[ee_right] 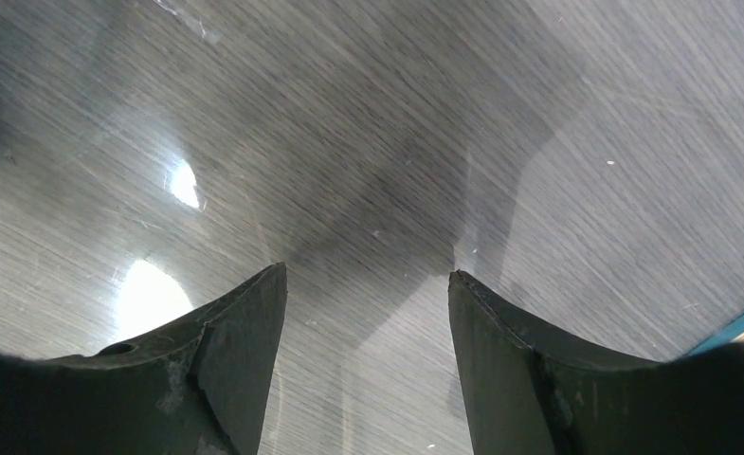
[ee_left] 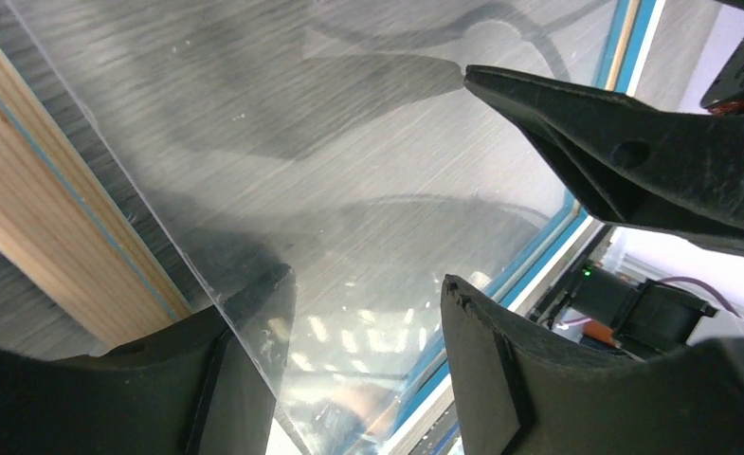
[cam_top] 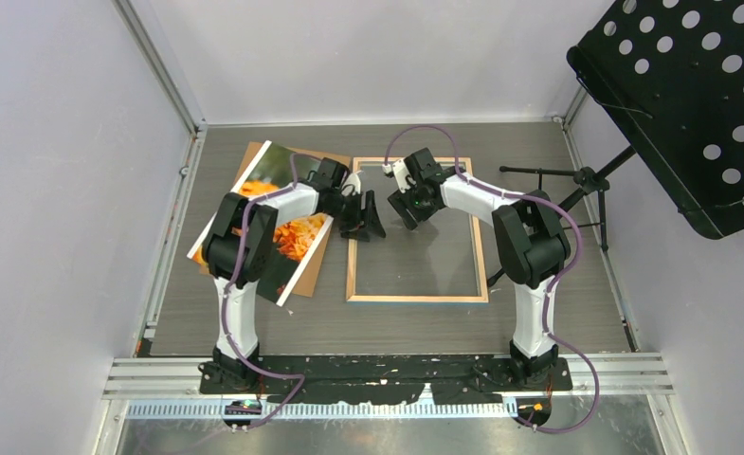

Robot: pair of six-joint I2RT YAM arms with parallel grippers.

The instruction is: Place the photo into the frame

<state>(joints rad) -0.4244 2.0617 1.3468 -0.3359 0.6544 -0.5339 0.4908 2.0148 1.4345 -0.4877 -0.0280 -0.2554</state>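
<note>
1. The table [cam_top: 538, 313] has a grey, wood-grained top and carries everything below.
2. A black perforated music stand [cam_top: 680, 104] rises at the table's right edge, by the far right corner.
3. The frame [cam_top: 417, 298] lies flat around the middle of the table, a little nearer the far edge, with its light wood side up. The grey tabletop shows through its clear pane [ee_left: 349, 142]. In the left wrist view, a wooden rail [ee_left: 45, 237] runs on one side and a bright blue strip [ee_left: 576, 213] on the other.
4. The photo [cam_top: 301, 237], orange flowers with white edge strips, lies skewed between the frame and the table's left edge, outside the frame. The left arm reaches across above it.
5. A plain brown backing board [cam_top: 313, 270] lies under the photo, and its right edge is just beside the frame's left rail.
6. The left gripper [cam_top: 368, 223] hangs over the frame's left rail with its jaws apart. An edge of the pane crosses one finger [ee_left: 254, 322]; I cannot tell whether they touch. Nothing is clamped.
7. The right gripper [cam_top: 410, 210] hovers over the far part of the pane. Its jaws [ee_right: 366, 275] are spread wide and it holds nothing.
</note>
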